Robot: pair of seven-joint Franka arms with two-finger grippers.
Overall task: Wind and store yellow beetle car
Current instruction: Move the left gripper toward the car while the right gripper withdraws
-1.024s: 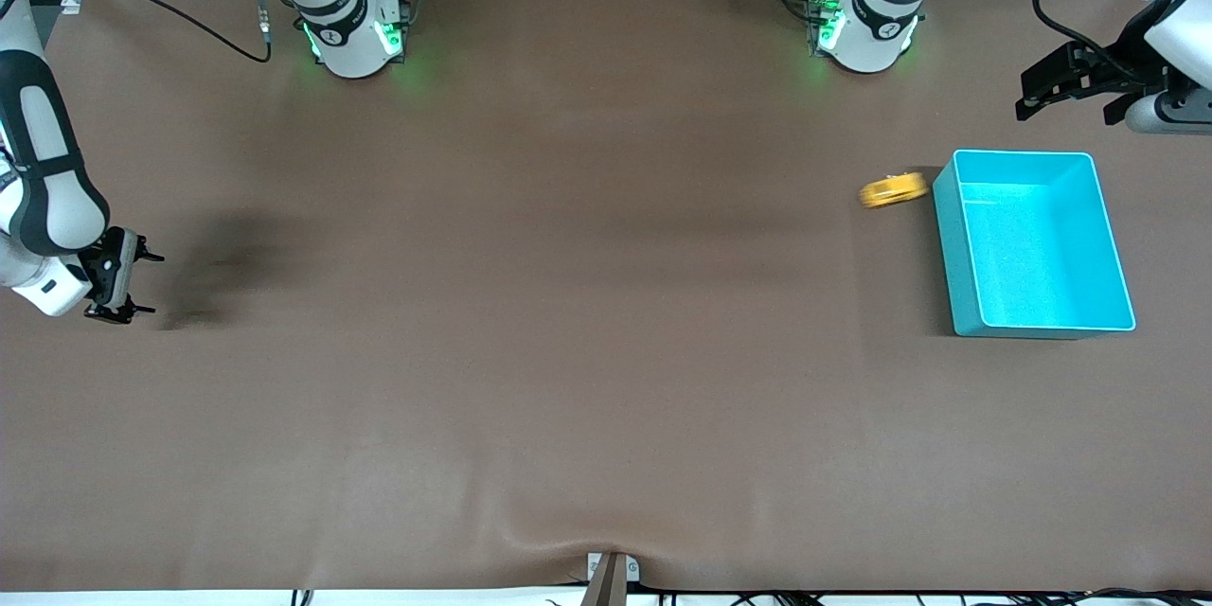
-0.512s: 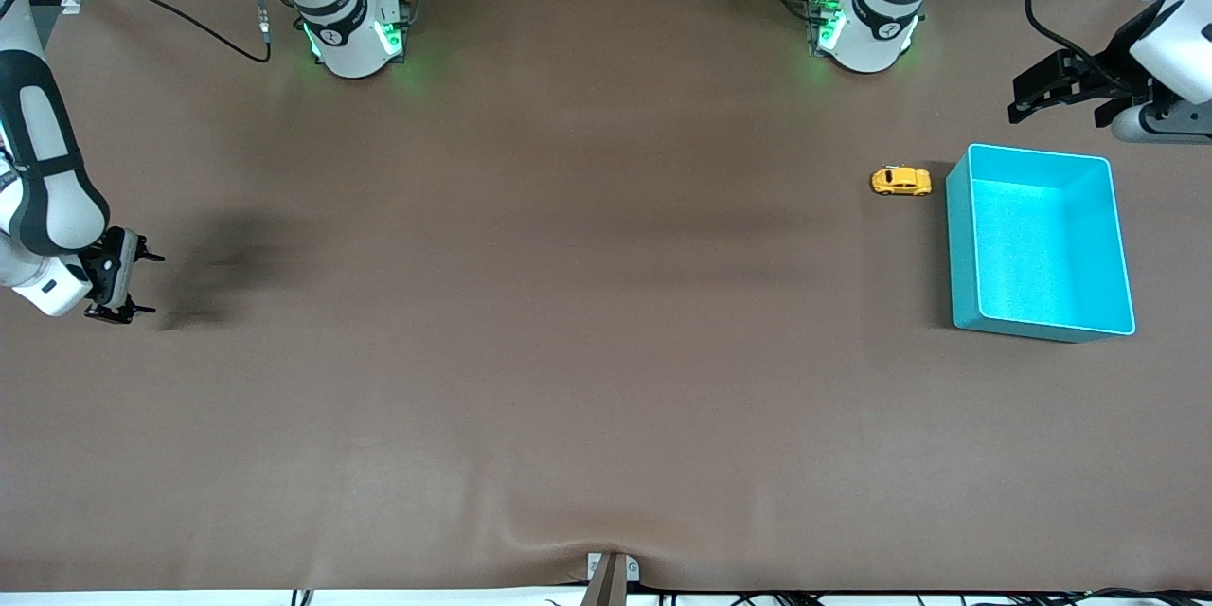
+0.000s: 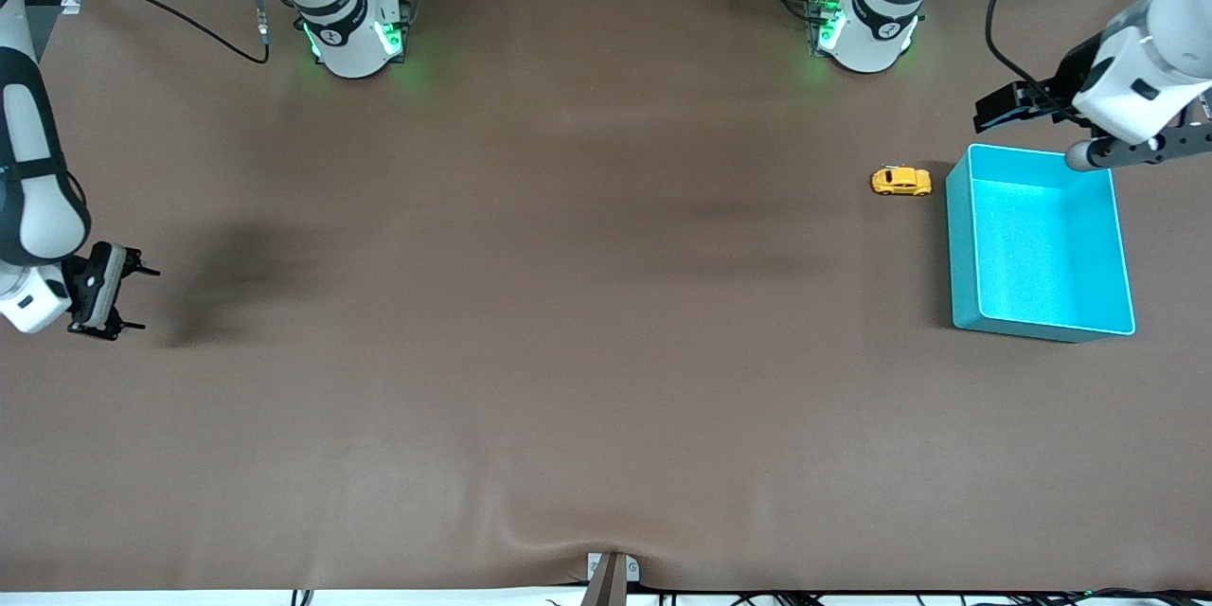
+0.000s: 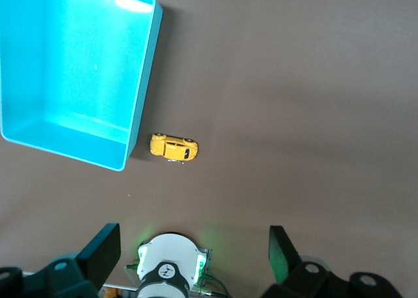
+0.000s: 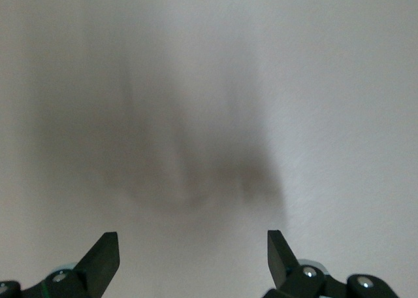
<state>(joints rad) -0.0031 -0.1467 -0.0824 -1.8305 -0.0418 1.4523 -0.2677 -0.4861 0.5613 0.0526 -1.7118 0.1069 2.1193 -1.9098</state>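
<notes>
Nothing stored yet: yellow beetle car [image 3: 900,181] sits beside the empty turquoise bin [image 3: 956,246]; left gripper [image 3: 1006,107] and waiting right gripper [image 3: 128,299] both spread empty.

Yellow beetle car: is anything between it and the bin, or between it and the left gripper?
Nothing visible. The yellow beetle car sits on bare table beside the turquoise bin; the left gripper hangs above, jaws open.

The counter [image 3: 568,350] has a matt brown cover like paper or cloth, slightly wrinkled at its near edge. The turquoise bin [image 3: 956,246] looks like smooth plastic. The yellow beetle car [image 3: 900,181] is glossy.
</notes>
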